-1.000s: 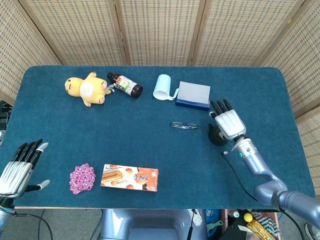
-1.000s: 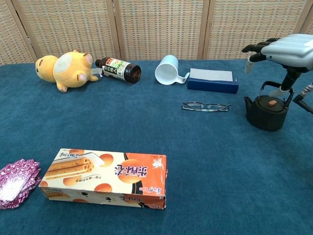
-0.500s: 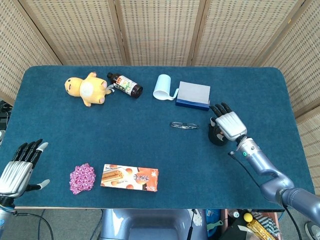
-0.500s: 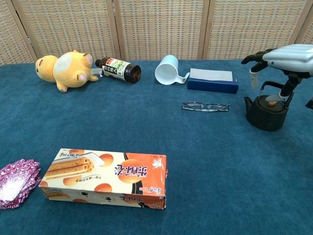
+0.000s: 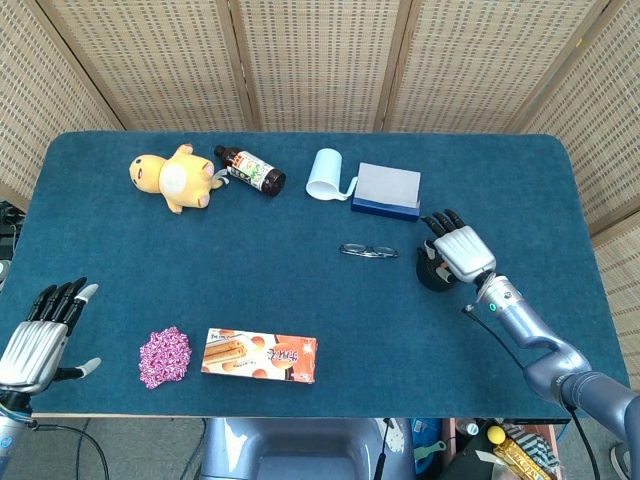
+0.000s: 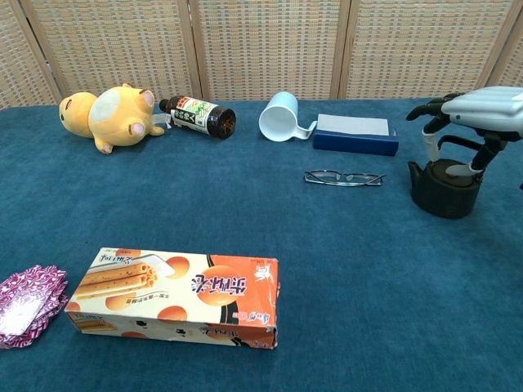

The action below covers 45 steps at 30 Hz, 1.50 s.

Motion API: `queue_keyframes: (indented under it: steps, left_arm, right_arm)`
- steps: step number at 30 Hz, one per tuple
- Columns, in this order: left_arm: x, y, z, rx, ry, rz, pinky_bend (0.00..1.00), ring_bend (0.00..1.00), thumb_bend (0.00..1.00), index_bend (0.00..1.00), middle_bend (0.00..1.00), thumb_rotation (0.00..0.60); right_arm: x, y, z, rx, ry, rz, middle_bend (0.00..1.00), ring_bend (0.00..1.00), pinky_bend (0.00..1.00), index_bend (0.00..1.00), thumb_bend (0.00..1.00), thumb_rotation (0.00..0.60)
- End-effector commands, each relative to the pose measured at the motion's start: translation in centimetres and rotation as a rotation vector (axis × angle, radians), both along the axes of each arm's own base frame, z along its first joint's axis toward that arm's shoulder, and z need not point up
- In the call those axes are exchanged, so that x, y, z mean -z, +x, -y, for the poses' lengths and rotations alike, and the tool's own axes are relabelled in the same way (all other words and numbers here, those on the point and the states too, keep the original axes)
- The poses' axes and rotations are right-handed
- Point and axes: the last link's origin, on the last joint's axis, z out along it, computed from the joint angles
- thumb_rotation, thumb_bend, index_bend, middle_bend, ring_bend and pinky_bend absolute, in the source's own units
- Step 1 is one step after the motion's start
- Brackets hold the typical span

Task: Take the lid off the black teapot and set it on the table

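The black teapot (image 6: 445, 192) stands on the right side of the blue table (image 5: 300, 290), lid (image 6: 449, 171) in place under its arched handle. My right hand (image 6: 480, 110) hovers flat just above it, palm down. One finger (image 6: 430, 144) hangs at the pot's left side and the thumb reaches over the lid from the right; nothing is held. In the head view the right hand (image 5: 459, 249) covers only the teapot's right part. My left hand (image 5: 36, 338) rests open at the table's front left corner.
Glasses (image 6: 344, 177) lie left of the teapot. Behind them are a blue box (image 6: 356, 134) and a white mug (image 6: 280, 117) on its side. A bottle (image 6: 198, 116) and plush toy (image 6: 110, 116) lie at the back left, a snack box (image 6: 176, 298) and pink wrapper (image 6: 26, 304) in front.
My right hand has come down and slightly right, from well above the teapot to just over its handle, with one finger now hanging beside the lid. The left hand has stayed put.
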Motion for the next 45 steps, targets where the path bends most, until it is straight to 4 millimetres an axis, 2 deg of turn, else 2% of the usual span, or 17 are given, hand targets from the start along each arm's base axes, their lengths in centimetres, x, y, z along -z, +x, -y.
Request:
queue_keyframes:
  steps: [1, 11, 34, 45]
  left_arm:
    - [0.0, 0.0, 0.0, 0.0, 0.0, -0.001, 0.0, 0.0, 0.11, 0.0, 0.0, 0.6]
    - [0.0, 0.0, 0.0, -0.001, -0.001, 0.0, 0.0, 0.0, 0.11, 0.0, 0.0, 0.6]
    - [0.5, 0.1, 0.0, -0.002, -0.017, -0.004, 0.0, 0.0, 0.11, 0.0, 0.0, 0.6]
    - [0.6, 0.0, -0.1, -0.004, -0.023, -0.007, 0.0, 0.0, 0.11, 0.0, 0.0, 0.6]
  right_arm:
    - [0.0, 0.0, 0.0, -0.002, 0.002, 0.0, 0.15, 0.0, 0.08, 0.53, 0.5, 0.6]
    - [0.3, -0.2, 0.1, 0.006, 0.011, -0.014, 0.16, 0.0, 0.08, 0.53, 0.54, 0.6]
    - [0.7, -1.6, -0.1, 0.033, 0.015, -0.019, 0.16, 0.0, 0.08, 0.53, 0.54, 0.6]
    - [0.2, -2.7, 0.0, 0.055, 0.012, -0.031, 0.15, 0.0, 0.08, 0.53, 0.54, 0.6]
